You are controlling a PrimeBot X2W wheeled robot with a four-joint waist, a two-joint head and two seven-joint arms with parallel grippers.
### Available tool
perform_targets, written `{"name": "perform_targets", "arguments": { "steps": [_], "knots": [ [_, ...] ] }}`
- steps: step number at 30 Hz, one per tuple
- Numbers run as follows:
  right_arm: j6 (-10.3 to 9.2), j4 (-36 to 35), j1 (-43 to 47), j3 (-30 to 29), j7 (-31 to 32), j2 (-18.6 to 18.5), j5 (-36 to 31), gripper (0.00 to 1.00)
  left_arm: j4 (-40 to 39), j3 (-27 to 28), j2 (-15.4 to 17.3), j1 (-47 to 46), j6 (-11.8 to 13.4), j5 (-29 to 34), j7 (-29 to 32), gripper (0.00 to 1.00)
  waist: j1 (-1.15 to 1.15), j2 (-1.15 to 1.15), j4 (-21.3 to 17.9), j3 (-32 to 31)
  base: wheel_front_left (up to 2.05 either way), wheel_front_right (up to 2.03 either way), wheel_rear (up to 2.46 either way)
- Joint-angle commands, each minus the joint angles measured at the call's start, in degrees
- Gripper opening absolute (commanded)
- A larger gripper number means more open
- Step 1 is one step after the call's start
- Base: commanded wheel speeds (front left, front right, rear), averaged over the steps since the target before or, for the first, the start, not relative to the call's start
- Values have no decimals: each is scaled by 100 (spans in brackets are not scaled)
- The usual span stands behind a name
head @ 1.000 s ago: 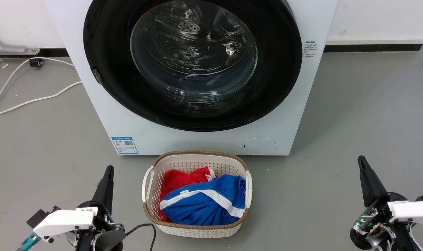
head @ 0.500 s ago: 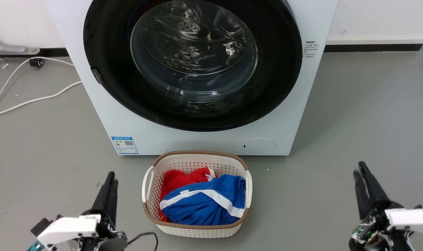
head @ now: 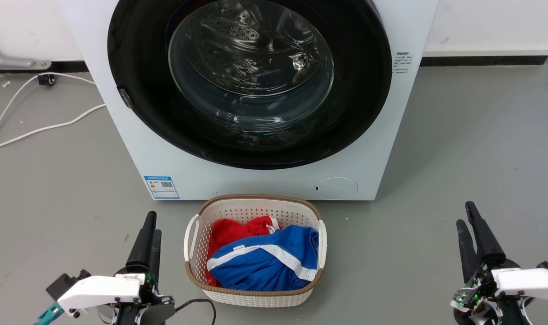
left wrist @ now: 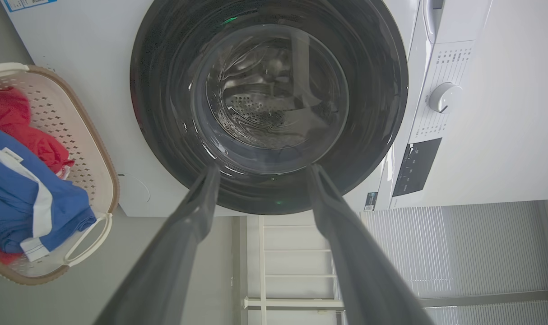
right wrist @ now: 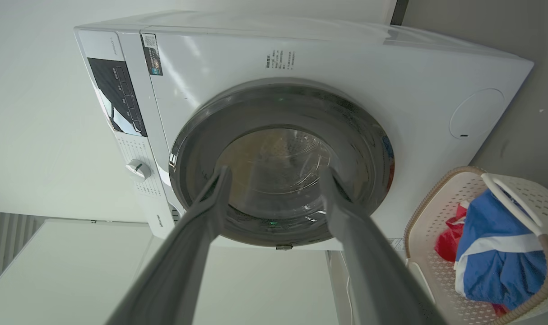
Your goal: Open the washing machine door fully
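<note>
Though untouched, washing machine door: closed.
Left gripper: low, aimed at door, fingers parted, empty.
Right gripper: likewise.

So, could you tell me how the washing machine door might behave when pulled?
The washing machine door looks rigid, so it should swing as one piece. Its glossy black face probably grips poorly, and the bulging glass window suggests some weight.

The washing machine door, a glossy black disc with a bulging clear glass window, sits shut, flush across the white machine front.
</note>
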Motion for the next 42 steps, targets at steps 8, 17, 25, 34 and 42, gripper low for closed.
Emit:
{"name": "perform_targets", "arguments": {
  "steps": [8,17,25,34,42],
  "knots": [
    [5,-269,-40,38,-230,-75,-1128,100,-230,-113,41,-196,-10,1234,-234,100,0,0,12,4,0,0,0],
    [6,-422,24,-2,-450,-20,-2777,100,-326,-189,13,-199,4,2761,-459,100,0,0,21,-7,0,0,0],
    [7,-545,103,-50,-578,0,-3756,100,-405,-358,11,-180,29,3667,-600,100,0,0,31,-9,0,0,0],
    [8,-690,195,-115,-526,6,-4706,100,-434,-632,145,-219,105,4774,-772,100,0,0,44,-6,0,0,0],
    [9,-812,250,-95,-449,9,-5481,100,-351,-848,284,-242,261,5468,-909,100,0,0,55,-9,0,0,0]
  ]
}}
